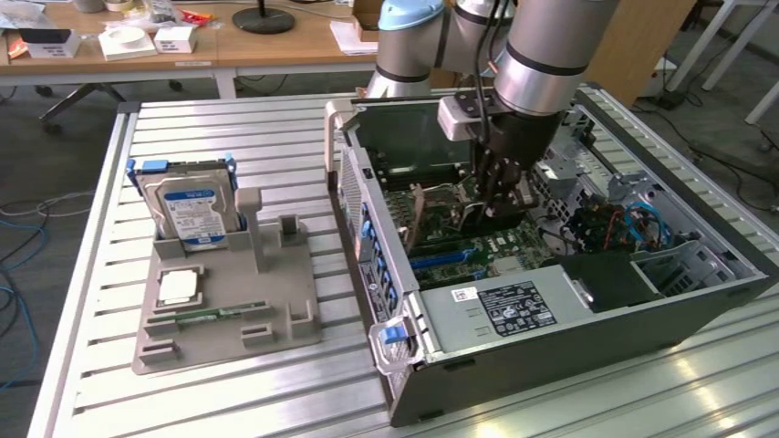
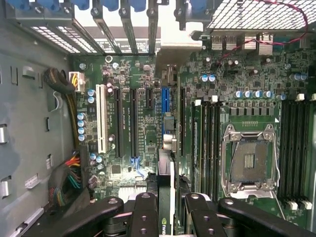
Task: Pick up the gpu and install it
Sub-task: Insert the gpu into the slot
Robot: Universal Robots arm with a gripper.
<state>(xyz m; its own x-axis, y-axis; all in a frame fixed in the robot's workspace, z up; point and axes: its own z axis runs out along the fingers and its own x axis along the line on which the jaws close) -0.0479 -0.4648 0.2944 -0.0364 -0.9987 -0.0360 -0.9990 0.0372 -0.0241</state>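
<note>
Jaws partly closed, pinching the gpu (image 2: 166, 163) by its two flat faces. The gripper (image 2: 170, 210) is down inside the open case (image 1: 681, 301), one of the fingers (image 2: 145, 217) on each side of the card. Not fully shut, since the card's thickness sits between the pads.

The card is held edge-on, long edge parallel to the motherboard (image 2: 143, 74). My read: that's so the contact edge faces down at the slots and the bracket end points at the case's rear panel, on the exterior view's left.

In the wrist view the card lines up with the blue slot (image 2: 165, 101); the bare part of the slot shows just past the card's end. It looks set up for that slot. I can't tell whether the bottom edge is touching the slot or is apart from it, because the card hides it.

The black slots on either side are bare. The CPU socket (image 2: 249, 165) is empty and well apart from the card.

The case lies on its side on the slatted table (image 1: 219, 137), open side up, which gives the arm a straight vertical approach. The power supply (image 1: 512, 306) is at the near end, clear of the gripper.

The grey fixture tray (image 1: 232, 319) sits on the exterior view's left of the case. The hard drive (image 1: 192, 214) stands upright at its far end, and the memory stick (image 1: 213, 317) stands on its long edge near its near end.
</note>
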